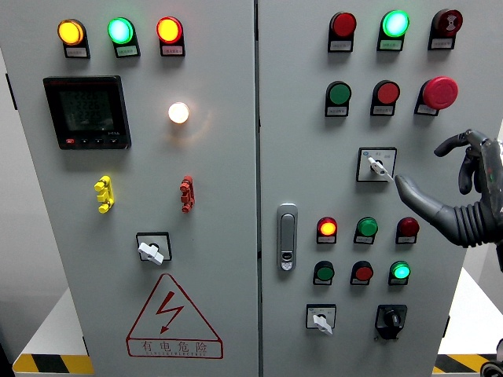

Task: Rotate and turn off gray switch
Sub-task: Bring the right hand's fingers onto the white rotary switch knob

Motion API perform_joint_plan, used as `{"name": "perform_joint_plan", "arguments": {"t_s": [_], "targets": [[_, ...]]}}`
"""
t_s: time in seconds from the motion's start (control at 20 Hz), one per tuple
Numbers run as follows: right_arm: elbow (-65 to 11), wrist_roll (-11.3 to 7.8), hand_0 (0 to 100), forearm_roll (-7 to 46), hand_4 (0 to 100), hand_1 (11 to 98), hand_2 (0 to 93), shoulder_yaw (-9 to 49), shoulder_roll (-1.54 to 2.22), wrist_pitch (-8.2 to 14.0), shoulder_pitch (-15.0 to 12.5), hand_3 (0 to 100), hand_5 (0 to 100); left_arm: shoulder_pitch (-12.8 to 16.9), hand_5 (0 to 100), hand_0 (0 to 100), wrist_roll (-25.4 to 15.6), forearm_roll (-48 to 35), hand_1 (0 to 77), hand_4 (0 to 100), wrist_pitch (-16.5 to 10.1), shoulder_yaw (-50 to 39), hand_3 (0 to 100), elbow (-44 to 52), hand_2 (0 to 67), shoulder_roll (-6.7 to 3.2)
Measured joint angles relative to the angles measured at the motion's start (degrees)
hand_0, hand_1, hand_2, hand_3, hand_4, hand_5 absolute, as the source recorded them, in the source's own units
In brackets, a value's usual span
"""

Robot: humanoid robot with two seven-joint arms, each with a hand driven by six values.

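Right hand (460,184) fingers curled, thumb tip just beside gray switch (378,166) mid right door, nothing gripped; risk: thumb alone slips off the small knob, or hand bumps red mushroom button (439,93) above.

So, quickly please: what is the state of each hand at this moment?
Left hand: not in view.
Right hand: nearly closed, fingers curled, holding nothing; thumb tip is beside the gray switch, contact cannot be told.
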State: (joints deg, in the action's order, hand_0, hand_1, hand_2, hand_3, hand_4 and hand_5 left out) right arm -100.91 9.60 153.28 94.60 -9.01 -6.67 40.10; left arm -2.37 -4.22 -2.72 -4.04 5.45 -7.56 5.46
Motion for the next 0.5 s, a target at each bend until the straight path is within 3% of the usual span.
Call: {"name": "perform_joint_plan", "arguments": {"t_s": [0.5], "targets": [[5.0,2.11,0,-0.1,100,34.7,67.9,-2.4,0.01,1.2,2.5,98,100,0.0,11,89,0.0,0.0,0.0,8,0.0,0.0,19,0.0,13.3,0.0]]}}
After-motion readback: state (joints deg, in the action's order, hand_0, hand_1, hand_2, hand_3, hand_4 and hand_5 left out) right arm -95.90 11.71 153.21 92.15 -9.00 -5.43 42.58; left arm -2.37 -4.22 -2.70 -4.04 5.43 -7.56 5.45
